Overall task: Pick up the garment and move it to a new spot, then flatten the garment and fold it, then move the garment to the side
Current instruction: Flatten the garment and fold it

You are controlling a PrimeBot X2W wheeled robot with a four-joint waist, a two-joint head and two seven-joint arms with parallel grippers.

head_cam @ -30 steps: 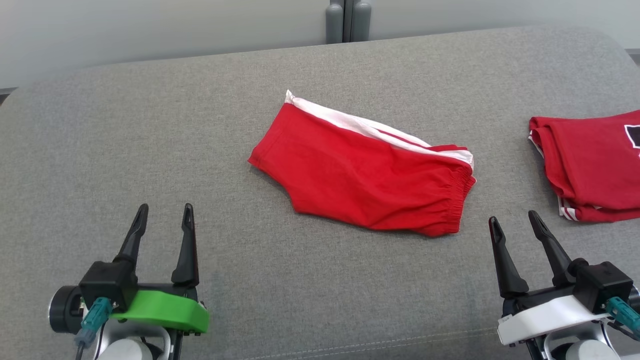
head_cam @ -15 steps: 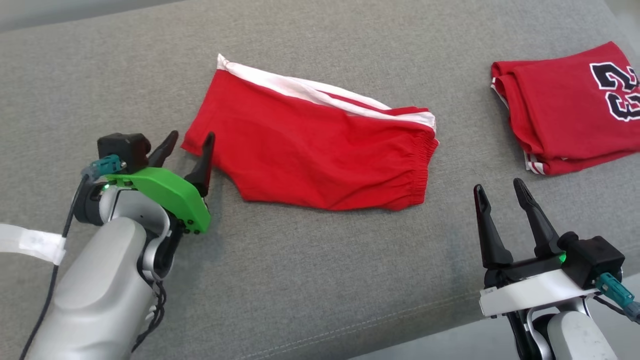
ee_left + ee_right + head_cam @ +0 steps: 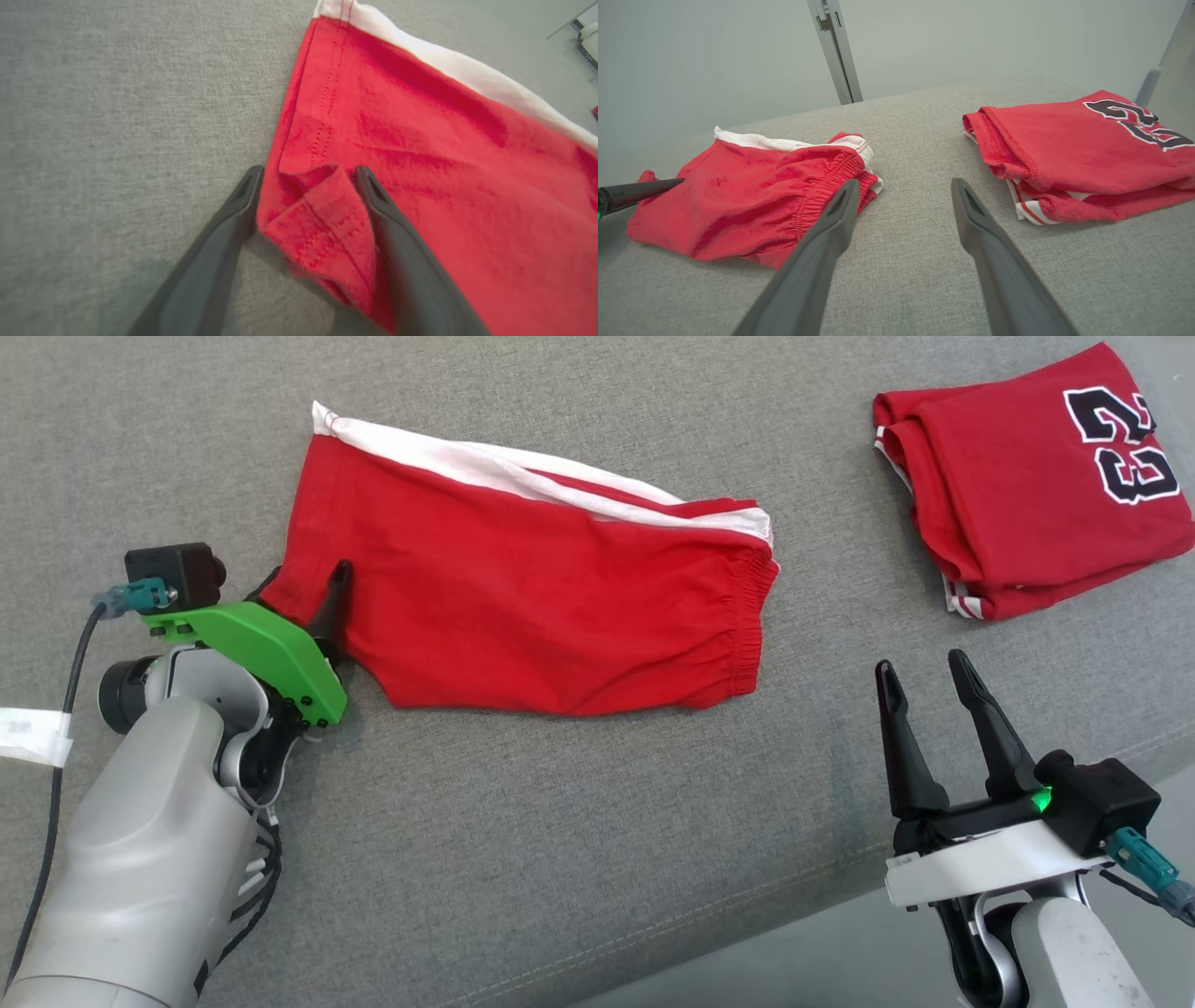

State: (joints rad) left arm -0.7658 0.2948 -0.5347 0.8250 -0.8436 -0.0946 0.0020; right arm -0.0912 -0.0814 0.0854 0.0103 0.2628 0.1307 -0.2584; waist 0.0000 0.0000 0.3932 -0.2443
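Left gripper (image 3: 303, 581), parked at the lower left of the frame a second ago, has reached the lower-left hem corner of the red cotton shorts with a white side stripe (image 3: 551, 607). Its fingers are spread wide, straddling a turned-up flap of hem without clamping it (the head view has tilted down too, so the shorts' shift in frame is the camera's). They lie folded in half at upper centre on the grey woven cushion (image 3: 560, 821). Right gripper (image 3: 922, 661) hovers at lower right, spread and empty. I judge this reach suits either a lift to a new spot or a final move aside. No container is involved; the folded red jersey with black numerals (image 3: 1027, 495) lies straight on the cushion.
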